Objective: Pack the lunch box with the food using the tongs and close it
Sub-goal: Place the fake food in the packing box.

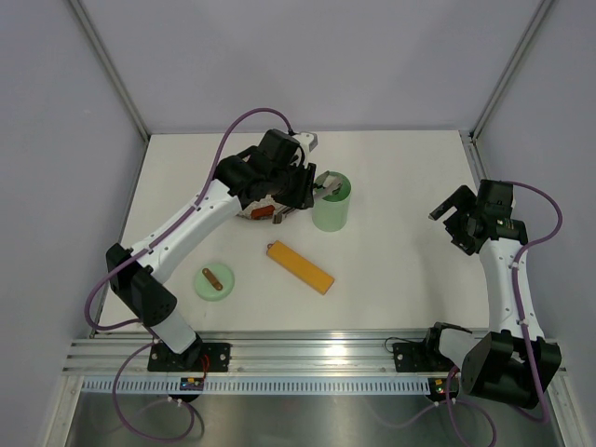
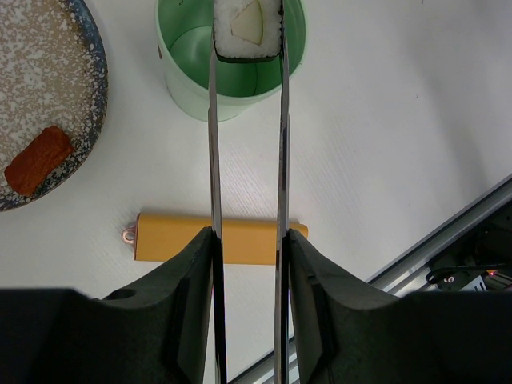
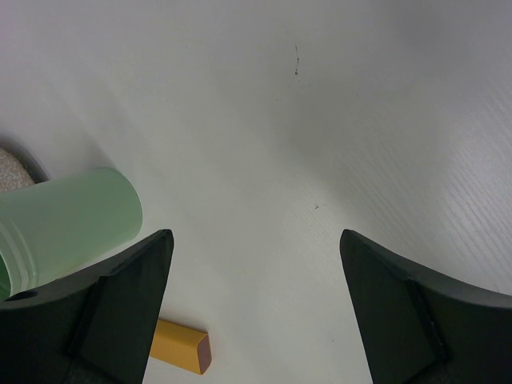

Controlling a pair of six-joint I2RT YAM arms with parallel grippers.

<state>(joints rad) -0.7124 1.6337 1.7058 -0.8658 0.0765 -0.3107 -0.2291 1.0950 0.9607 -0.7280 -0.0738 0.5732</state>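
My left gripper [image 2: 248, 240] is shut on the slim grey tongs [image 2: 214, 160], whose two arms run forward between my fingers. The tong tips pinch a black-and-white piece of food [image 2: 246, 28], held over the open mouth of the mint-green lunch box [image 2: 172, 72]. The box stands upright at mid-table [image 1: 331, 207]. A reddish-brown sausage-like piece [image 2: 38, 160] lies on the speckled plate [image 2: 72, 104]. The round green lid [image 1: 214, 279] with its brown handle lies flat near the left arm. My right gripper [image 3: 256, 240] hangs open and empty over bare table at the right [image 1: 456, 219].
A long orange-yellow bar [image 1: 300, 267] lies diagonally in front of the lunch box, also under my left gripper [image 2: 168, 238]. The left arm covers most of the plate in the top view. The table's metal front rail [image 2: 448, 240] runs close by.
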